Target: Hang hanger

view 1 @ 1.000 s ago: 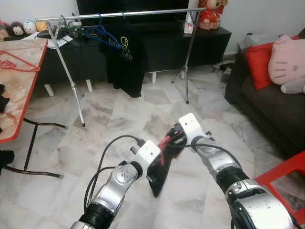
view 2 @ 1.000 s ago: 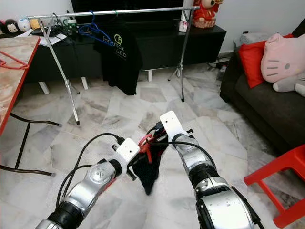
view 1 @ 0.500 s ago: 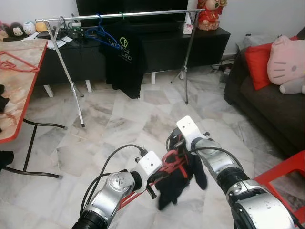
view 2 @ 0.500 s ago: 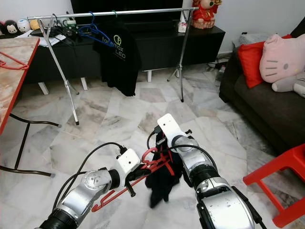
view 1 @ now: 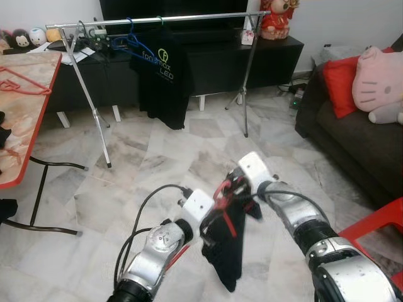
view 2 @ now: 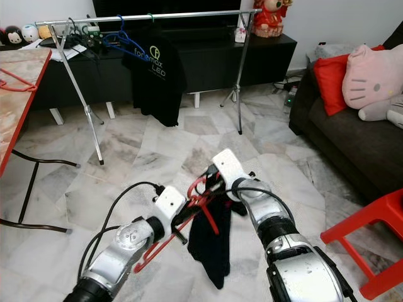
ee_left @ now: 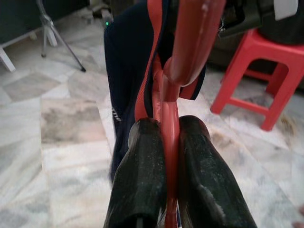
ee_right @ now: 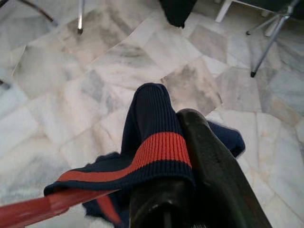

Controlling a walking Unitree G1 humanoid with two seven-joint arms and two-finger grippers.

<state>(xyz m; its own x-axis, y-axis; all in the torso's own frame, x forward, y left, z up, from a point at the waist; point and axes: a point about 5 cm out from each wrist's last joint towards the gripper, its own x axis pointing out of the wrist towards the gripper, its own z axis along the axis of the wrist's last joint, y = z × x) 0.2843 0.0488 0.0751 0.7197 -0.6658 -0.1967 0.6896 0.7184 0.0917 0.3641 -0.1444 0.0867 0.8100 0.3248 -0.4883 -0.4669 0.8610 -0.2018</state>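
A: Grippers first. Left gripper (ee_left: 164,142) is clamped hard on the red hanger (view 2: 165,242), both black fingers (ee_left: 142,156) pinching the bar, no gap. Right gripper (ee_right: 183,156) is pinched on the ribbed, red-striped edge of the dark garment (view 2: 211,242), holding cloth, not hanger.

B: Where's the hanger rel. to the rail?

A: Well apart. It's held low over the marble floor (view 2: 126,163), between the two arms, tilted, long end running down toward the robot's left. The clothes rail (view 2: 189,14) is across the room w/ a black T-shirt (view 2: 154,78) and a blue hanger (view 2: 119,39) already on it.

B: What's diff. from half a sec ago?

A: Then the garment sat bunched in a lump under the right wrist. Now it hangs long and straight below the hanger, bottom point near the floor. Both grippers are at about the same height and the hanger's hook end sits near the right one.

B: Meaning?

A: My read: dressing the hanger is the step in hand, approx. midway. Cloth is stretched, so it's being pulled over the hanger, but I can't tell if the hanger's arm is inside the opening yet. Hanging itself hasn't started; the robot must walk to the rail first.

B: Risk?

A: Garment trailing low could catch underfoot or slide off if only one side is seated.
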